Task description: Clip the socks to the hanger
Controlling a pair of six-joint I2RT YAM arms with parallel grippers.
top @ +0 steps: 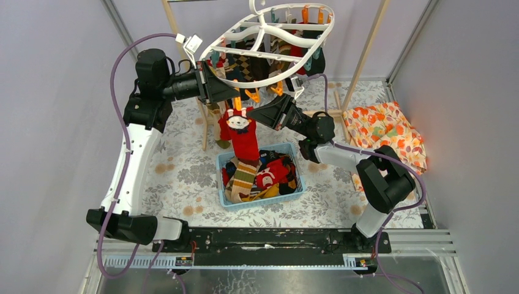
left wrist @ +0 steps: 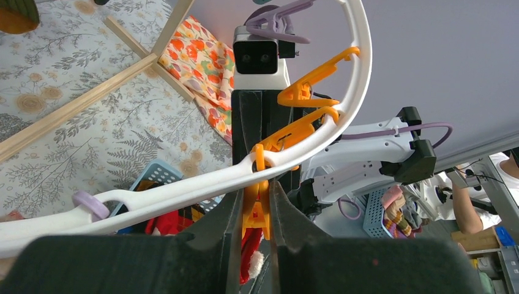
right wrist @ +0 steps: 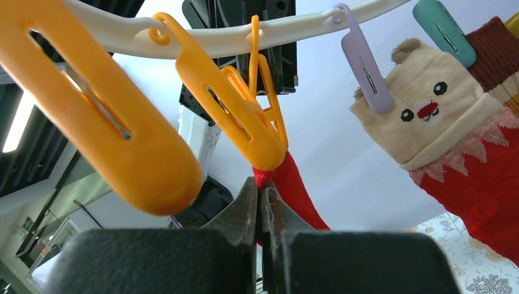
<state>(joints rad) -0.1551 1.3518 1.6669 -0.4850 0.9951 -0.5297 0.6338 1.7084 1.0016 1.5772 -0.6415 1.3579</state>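
Squeezing a dangling orange clip [left wrist: 254, 217] mid-frame, left gripper [left wrist: 256, 193] jaws may slip; right gripper [right wrist: 260, 191] jaws pinch 1 red sock [right wrist: 295, 191].

Looking like a robotics lab: grey panel walls [top: 55, 122] are boxing in the table [top: 183, 171], purple cables [top: 114, 79] are looping off a near metal rail [top: 275, 236], & a person [left wrist: 474, 205] is sitting outside, right.
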